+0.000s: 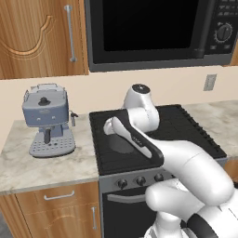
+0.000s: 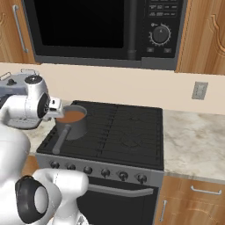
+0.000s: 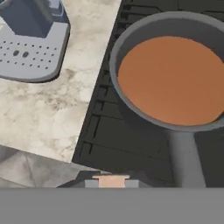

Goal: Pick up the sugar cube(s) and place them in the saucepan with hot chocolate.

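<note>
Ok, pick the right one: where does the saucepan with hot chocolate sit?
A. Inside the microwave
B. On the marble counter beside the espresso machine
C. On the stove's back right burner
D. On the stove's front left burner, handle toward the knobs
D: the saucepan stands on the black stove grate at its front left, its long handle reaching toward the stove knobs, brown liquid inside.

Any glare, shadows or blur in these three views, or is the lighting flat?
Left base view: flat light, no glare; the arm casts no clear shadow on the stove top. Right base view: even light, faint sheen on the microwave door, saucepan sharp. Hand view: coarse and slightly soft; the hot chocolate is one matte brown, no reflection; a tan cube sits between the tool tips.
</note>
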Robot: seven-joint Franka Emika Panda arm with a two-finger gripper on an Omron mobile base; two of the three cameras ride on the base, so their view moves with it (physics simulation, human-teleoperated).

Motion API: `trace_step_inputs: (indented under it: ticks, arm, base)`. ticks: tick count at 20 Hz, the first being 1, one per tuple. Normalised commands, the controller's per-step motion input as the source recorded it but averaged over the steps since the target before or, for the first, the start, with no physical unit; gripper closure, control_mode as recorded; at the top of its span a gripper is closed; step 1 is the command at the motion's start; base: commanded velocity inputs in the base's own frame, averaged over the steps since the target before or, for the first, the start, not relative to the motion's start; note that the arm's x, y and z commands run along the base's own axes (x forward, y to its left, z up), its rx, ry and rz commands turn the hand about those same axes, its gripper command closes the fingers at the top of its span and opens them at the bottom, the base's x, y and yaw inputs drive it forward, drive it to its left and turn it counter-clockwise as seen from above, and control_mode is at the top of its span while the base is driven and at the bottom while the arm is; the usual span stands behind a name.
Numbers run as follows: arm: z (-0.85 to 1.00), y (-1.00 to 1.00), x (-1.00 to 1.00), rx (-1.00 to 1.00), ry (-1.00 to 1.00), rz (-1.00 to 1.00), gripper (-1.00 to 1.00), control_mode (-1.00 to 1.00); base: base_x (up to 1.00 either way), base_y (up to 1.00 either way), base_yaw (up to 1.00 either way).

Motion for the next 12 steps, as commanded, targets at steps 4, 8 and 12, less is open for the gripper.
trace_step_inputs:
  ticks: [4,8,12]
  arm:
    - [0.0,-0.51,0.83,0.0,0.0,-0.15,1.0,-1.0]
    - [0.0,-0.28,0.81,0.0,0.0,-0.1,1.0,-1.0]
    - [-0.11,0.0,0.42,0.0,-0.02,-0.07,1.0,-1.0]
  base:
    - [0.0,0.0,0.0]
    - [0.0,0.0,0.0]
    - [0.0,0.0,0.0]
